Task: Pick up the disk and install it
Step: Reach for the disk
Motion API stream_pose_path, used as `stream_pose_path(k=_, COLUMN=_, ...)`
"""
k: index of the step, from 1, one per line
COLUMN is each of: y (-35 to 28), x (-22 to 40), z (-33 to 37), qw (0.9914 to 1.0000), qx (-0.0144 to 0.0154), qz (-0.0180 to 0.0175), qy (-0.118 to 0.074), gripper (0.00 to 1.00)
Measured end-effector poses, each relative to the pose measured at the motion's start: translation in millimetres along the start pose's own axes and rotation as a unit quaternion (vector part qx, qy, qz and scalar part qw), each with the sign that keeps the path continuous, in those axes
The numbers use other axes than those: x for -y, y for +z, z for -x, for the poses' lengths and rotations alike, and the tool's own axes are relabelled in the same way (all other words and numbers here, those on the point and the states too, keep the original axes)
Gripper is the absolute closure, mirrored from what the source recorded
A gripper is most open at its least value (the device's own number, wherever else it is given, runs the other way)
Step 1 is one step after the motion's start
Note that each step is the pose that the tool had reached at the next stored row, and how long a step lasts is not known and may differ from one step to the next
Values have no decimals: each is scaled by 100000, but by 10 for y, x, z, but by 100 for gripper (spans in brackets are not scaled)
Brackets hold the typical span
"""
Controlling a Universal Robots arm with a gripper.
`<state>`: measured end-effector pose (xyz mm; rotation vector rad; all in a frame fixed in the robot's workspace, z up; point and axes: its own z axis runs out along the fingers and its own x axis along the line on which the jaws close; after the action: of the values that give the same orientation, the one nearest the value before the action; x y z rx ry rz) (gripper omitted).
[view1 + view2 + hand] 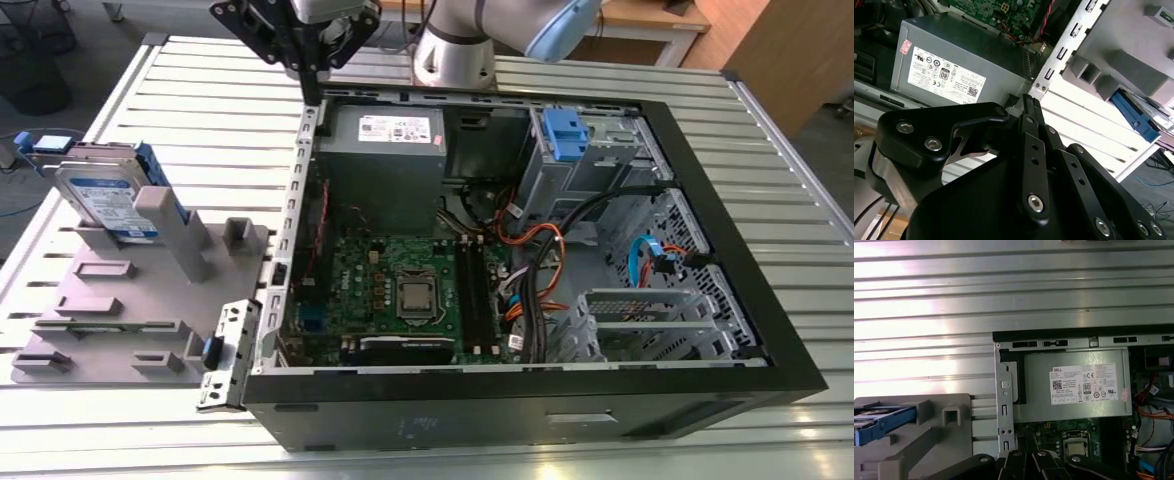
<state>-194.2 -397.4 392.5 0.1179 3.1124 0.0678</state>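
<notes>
Claw (311,88) well apart from disk (107,197)

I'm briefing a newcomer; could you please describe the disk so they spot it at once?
On the exterior view's left of the open computer case lies a grey fixture plate. At its far end the disk stands on edge. Unlike the boxy grey power supply in the case, it is thin, silver, blue-and-white labelled, with blue side rails.
</notes>
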Motion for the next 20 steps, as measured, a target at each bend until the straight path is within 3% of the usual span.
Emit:
stream_pose_path(k=13, y=-5, x=13, z=-169, qw=100000, qx=-2, qz=-3, qy=3, gripper=89)
stream_pose_path(k=20, y=-6, x=14, z=-190, qw=100000, qx=-4, qz=-6, qy=3, gripper=89)
